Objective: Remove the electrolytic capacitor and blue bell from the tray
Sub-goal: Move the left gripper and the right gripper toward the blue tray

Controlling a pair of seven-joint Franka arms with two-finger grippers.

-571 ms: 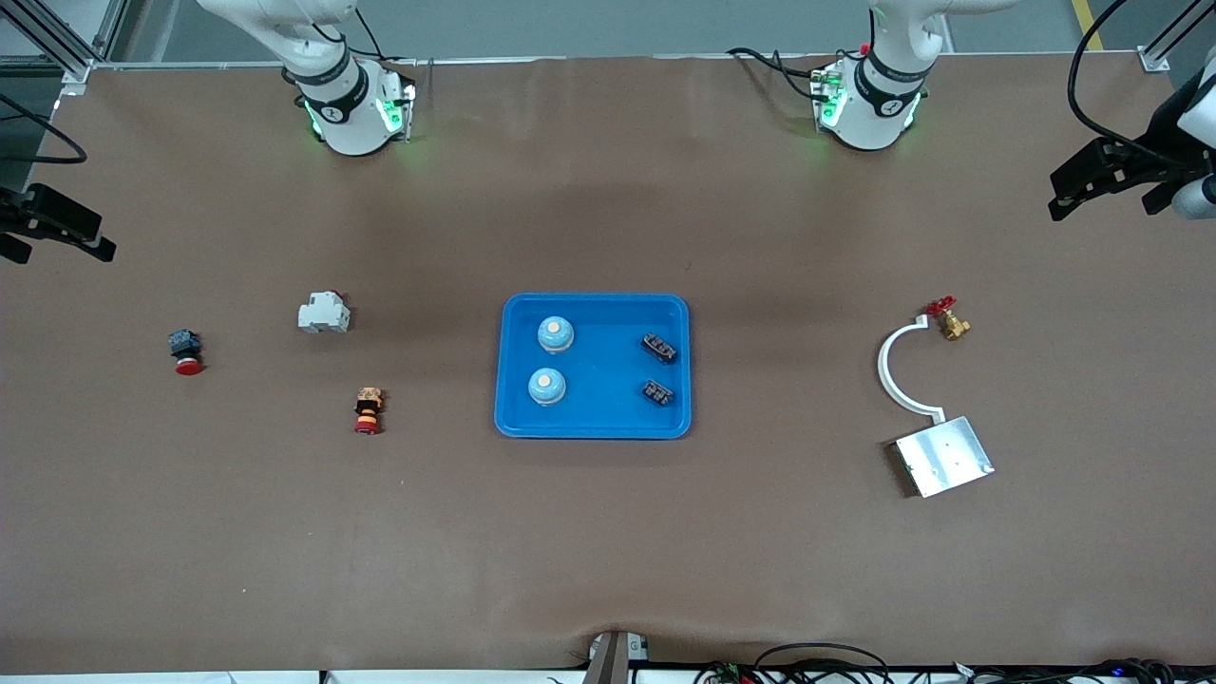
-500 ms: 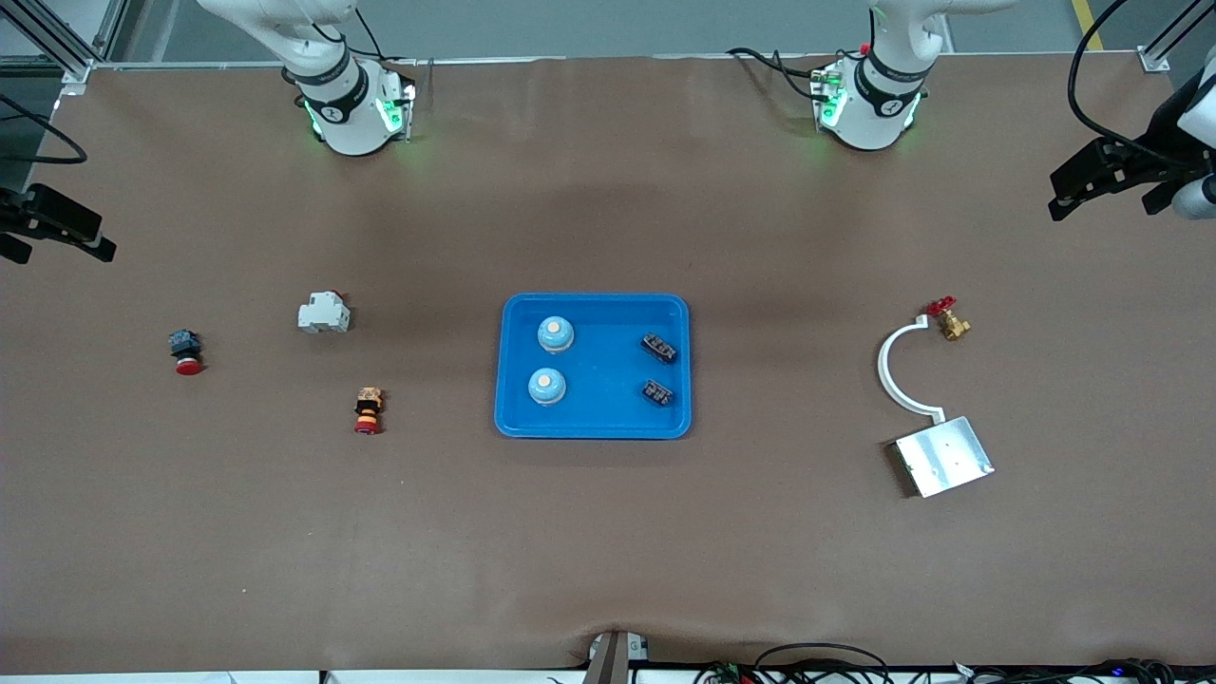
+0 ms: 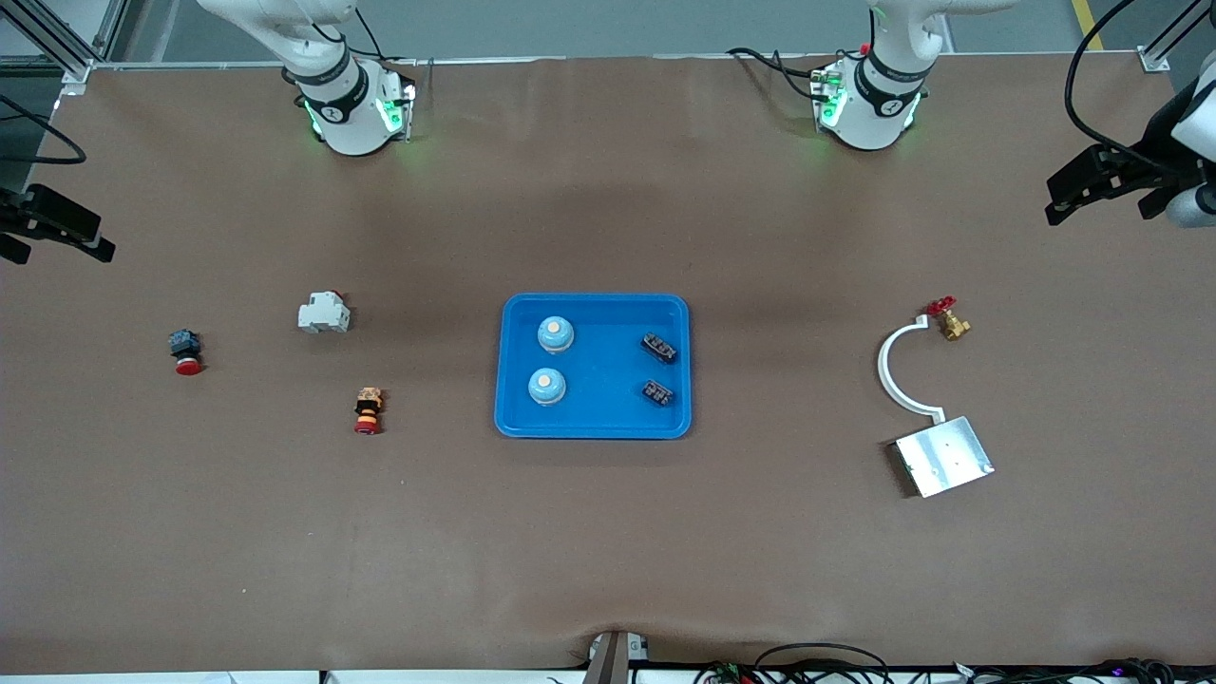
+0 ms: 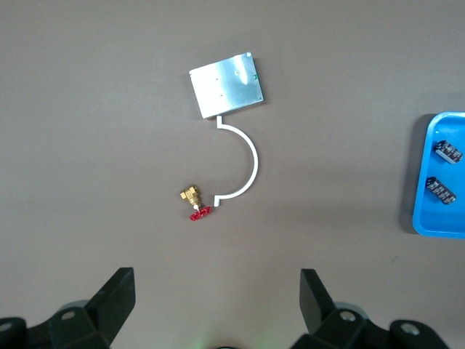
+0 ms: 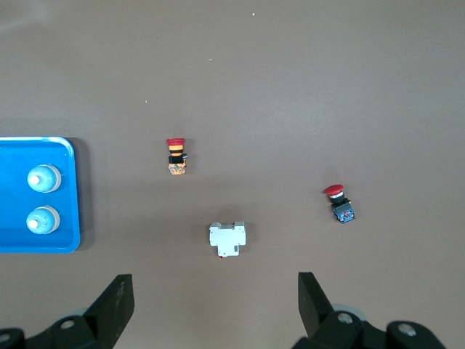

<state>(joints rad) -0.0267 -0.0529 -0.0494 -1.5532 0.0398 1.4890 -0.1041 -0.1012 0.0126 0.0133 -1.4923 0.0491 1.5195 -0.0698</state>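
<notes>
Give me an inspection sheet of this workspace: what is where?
Surface: brown table, flat.
Job's things: blue tray mid-table holds two bells and two capacitors.
Clutter: breaker, two push buttons toward the right arm's end; valve, white bracket, metal plate toward the left arm's.
Grippers: left tool and right tool open, raised, waiting.
Cables: at table edges.
Surroundings: grey floor, metal frame rails.
</notes>
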